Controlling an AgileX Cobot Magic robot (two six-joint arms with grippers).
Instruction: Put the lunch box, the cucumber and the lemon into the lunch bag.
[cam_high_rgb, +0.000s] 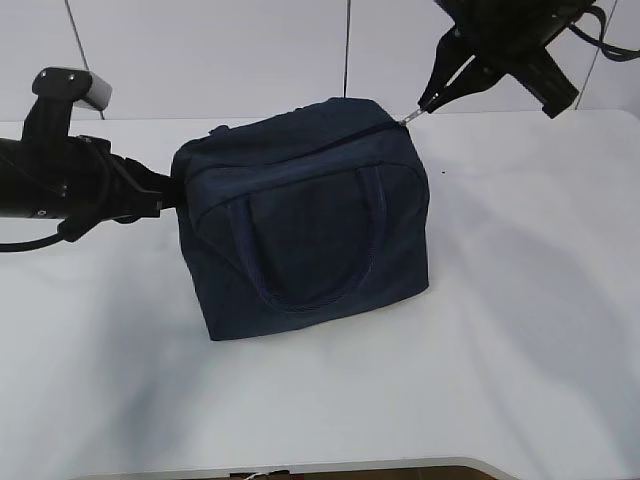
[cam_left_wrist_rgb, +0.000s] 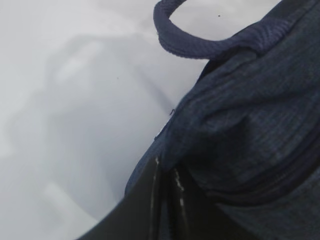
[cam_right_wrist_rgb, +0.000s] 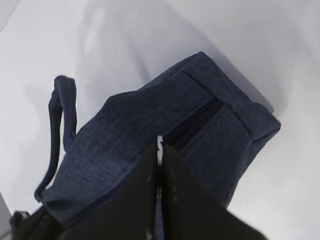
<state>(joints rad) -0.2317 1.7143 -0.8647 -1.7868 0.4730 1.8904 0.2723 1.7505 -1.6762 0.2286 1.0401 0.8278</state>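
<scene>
On the white desk (cam_high_rgb: 520, 330) the lunch bag (cam_high_rgb: 310, 225) sits about in the middle, zipper mostly shut from what I can see, with both arms working its top ends. Left tool (cam_high_rgb: 168, 192) is clenched on the fabric at the bag's left end, pinning it; right tool (cam_high_rgb: 418, 112) is clenched too, up at the back right corner, apparently pinching the silver zipper pull, though it's tiny. So I'd say we're at the zipper step, and no lunch box, cucumber or lemon is in sight in any view. Next move probably is the left letting go, with the pull already at the zipper's right end. Plenty of bare desk in front and to the right; the front edge is well clear.
</scene>
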